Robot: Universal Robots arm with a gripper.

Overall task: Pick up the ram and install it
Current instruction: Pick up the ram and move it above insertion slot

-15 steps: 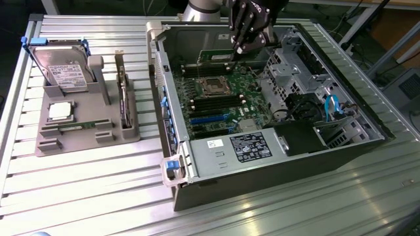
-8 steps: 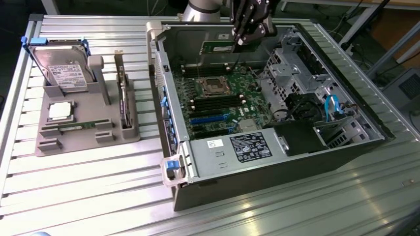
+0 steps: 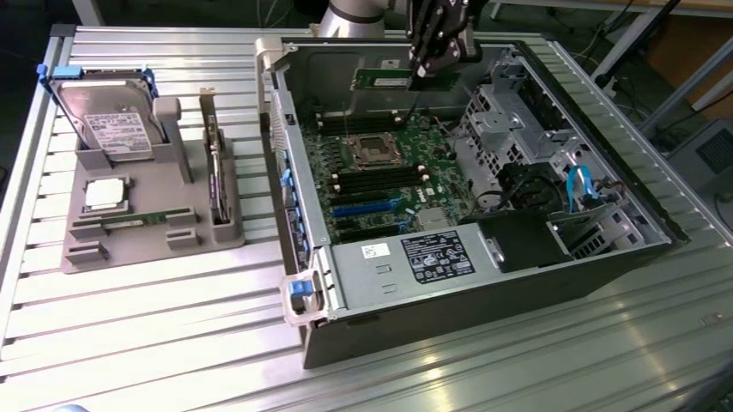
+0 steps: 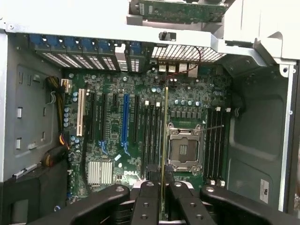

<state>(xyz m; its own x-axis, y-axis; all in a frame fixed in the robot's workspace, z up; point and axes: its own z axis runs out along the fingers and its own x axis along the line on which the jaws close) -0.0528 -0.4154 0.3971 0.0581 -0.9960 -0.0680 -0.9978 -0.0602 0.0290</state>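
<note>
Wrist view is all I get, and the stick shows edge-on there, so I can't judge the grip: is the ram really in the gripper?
Observer: Yes. In the exterior view the gripper is shut on the ram, whose green face sticks out to that view's left of the fingers.
Operator: Is it in a slot yet?
Observer: No. It hangs above the motherboard, near the far end of the open case.
Operator: Anything beside the case?
Observer: A grey tray on the exterior view's left holds the hard drive and a dark card standing on edge.
</note>
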